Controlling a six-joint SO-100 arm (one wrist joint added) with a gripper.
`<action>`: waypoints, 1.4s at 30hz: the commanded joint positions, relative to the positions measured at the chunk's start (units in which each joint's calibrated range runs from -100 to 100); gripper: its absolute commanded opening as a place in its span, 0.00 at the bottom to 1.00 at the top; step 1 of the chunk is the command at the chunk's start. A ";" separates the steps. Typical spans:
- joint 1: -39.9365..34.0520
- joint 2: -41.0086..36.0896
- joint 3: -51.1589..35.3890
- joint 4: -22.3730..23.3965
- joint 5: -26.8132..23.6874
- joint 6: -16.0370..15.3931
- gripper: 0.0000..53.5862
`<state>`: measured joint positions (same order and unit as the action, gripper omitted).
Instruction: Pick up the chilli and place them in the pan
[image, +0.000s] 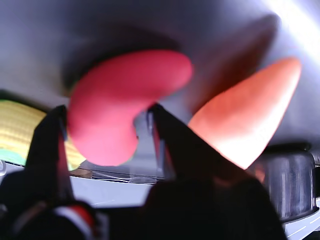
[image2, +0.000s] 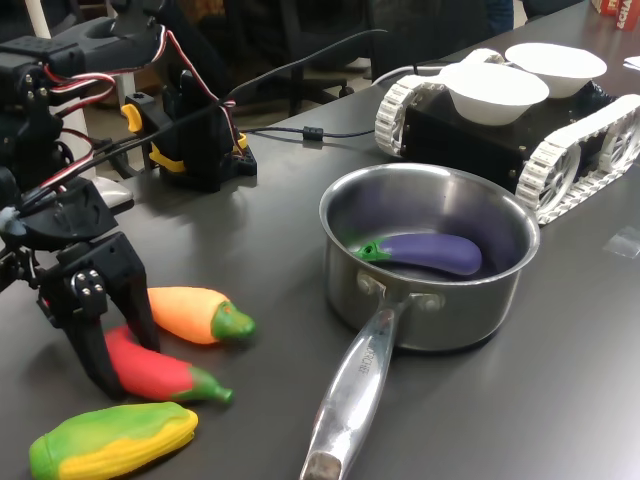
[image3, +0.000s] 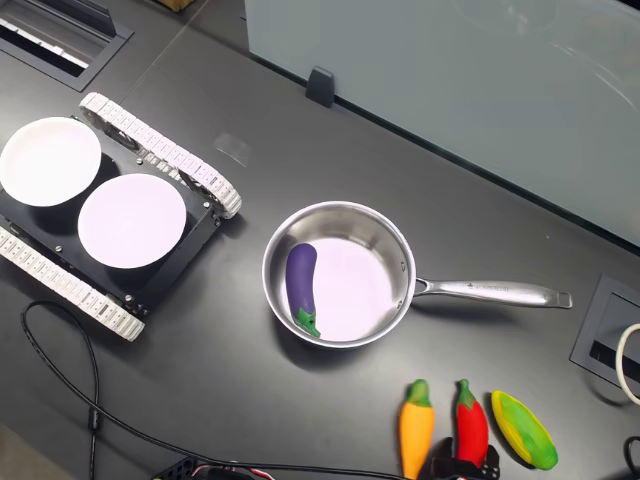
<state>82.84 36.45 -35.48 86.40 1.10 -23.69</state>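
Straddling the chilli (image: 125, 100), your gripper (image: 105, 130) stands wide, not yet closed; keep it centred between carrot toy (image2: 195, 314) and corn toy (image2: 115, 440), then squeeze.

Black printed gripper (image2: 112, 345), red-white-black servo cables (image2: 190, 55), visible screws.

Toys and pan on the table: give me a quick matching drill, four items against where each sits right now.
Items:
1. chilli
2. eggplant
3. corn toy
4. white bowls

Places:
A. on top of the tracked vehicle
B. lying inside the pan
C. on the table, between the fingers of the gripper
D. on the table, on the chilli's far side from the orange carrot-like toy

Pairs: 1-C, 2-B, 3-D, 4-A
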 joint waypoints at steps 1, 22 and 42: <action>0.76 -0.39 -2.55 2.00 -0.20 -0.43 0.29; 2.37 -26.45 27.07 -13.61 5.86 -4.80 0.00; 7.64 -56.48 26.98 -16.85 1.22 -4.71 0.00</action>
<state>89.55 -11.95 -5.07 73.06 3.30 -27.36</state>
